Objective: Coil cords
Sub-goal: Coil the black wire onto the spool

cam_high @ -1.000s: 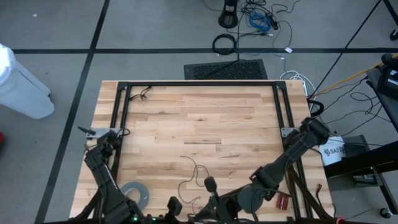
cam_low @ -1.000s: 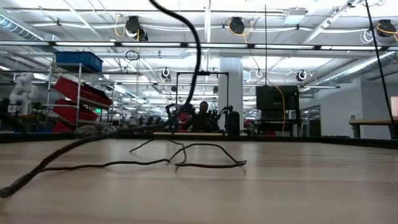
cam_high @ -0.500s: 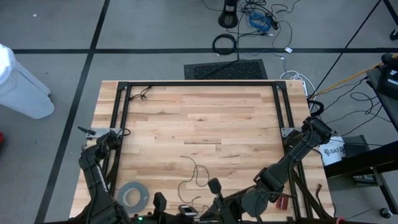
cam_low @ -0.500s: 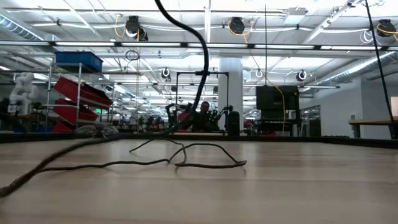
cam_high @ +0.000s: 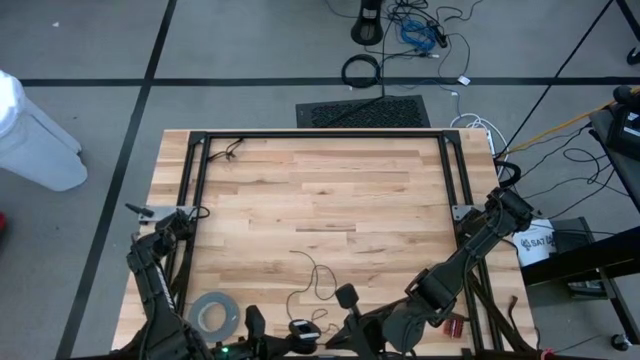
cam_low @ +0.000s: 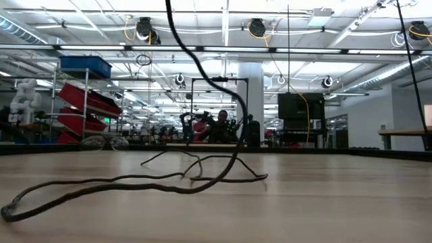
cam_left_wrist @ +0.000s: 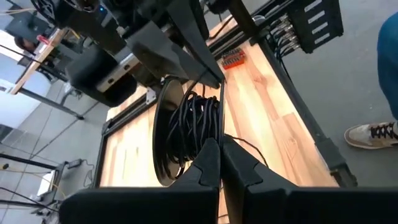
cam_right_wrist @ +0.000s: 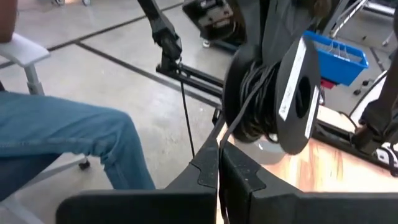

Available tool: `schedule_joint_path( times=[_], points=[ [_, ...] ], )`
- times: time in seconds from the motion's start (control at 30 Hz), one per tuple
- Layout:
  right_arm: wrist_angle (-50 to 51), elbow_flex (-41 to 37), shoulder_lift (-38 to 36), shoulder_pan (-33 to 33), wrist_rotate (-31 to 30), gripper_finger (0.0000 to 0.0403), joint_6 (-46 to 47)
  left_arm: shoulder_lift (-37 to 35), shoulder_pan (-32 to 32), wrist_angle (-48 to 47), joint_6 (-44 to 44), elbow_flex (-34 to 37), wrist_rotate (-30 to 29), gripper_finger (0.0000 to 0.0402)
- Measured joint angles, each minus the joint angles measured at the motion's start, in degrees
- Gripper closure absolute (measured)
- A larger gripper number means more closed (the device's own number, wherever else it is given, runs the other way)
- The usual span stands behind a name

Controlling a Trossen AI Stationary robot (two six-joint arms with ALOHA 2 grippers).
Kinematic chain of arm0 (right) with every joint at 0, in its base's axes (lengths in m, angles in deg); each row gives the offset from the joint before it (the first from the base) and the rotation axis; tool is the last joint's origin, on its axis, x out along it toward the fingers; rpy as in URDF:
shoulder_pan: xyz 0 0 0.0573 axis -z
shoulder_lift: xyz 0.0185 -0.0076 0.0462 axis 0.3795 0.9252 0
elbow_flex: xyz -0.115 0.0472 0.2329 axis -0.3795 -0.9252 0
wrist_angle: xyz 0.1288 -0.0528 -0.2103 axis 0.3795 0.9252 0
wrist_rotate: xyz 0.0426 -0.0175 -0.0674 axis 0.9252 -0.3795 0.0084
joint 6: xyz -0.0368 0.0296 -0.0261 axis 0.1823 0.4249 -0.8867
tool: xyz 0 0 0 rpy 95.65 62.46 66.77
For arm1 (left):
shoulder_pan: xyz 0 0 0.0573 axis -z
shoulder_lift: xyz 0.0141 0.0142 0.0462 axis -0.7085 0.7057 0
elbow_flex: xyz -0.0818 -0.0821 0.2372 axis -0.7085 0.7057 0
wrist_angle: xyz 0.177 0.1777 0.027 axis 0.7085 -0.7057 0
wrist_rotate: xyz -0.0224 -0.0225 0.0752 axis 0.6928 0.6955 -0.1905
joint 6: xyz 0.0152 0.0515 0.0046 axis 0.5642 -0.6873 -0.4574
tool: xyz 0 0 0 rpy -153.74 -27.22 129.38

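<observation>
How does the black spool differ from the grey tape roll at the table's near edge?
The spool is black with thin dark wire wound round it; the tape roll is grey with a bare, open centre. The spool is held up in the air; the tape roll lies flat on the table. From above, the spool looks smaller than the tape roll. Both are round.

Grey floor [cam_high: 250,45], black floor lines [cam_high: 200,82]

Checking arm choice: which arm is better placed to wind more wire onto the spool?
Right, likely: the wire runs into its shut gripper; the left gripper holds the spool.
</observation>
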Motion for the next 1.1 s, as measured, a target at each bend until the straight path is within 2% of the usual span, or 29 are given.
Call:
schedule_joint_path(
  times=[0.17, 0.3, 0.47, 0.6, 0.8, 0.93, 1.1],
  points=[
    [4.4, 0.0, 0.02, 0.0, 0.07, 0.0396, -0.55, -0.02, 0.04, 2.26, -3.56, -0.62, -0.17, 0.0401],
    [5.14, 0.0, 0.15, 0.33, 0.66, 0.0377, -1.16, -0.08, 0.33, 7.02, -9.6, -0.69, -0.48, 0.0401],
    [6.49, 0.0, -2.4, 0.34, -0.32, 0.0348, -1.56, -0.09, 0.31, 8.02, -11.58, -0.71, -0.48, 0.0401],
    [14.23, 0.0, -6.12, -0.99, -1.36, 0.0327, 3.14, -0.09, 0.26, 7.88, -11.61, -0.71, -1.06, 0.0401],
    [24.09, 0.0, -8.73, -2.65, -1.65, 0.031, 10.65, -0.28, 0.11, 8.89, -12.29, -0.71, -5.87, 0.0401],
    [22.97, -0.04, -8.68, -3.47, -6.5, 0.0309, 7.0, -0.31, -1.18, 9.18, -13.54, -0.71, -7.32, 0.0401],
    [16.02, -0.04, -8.75, -3.9, -16.77, 0.0309, -1.84, -0.31, -3.1, 8.63, -14.37, -0.71, -5.88, 0.0401]
  ],
)
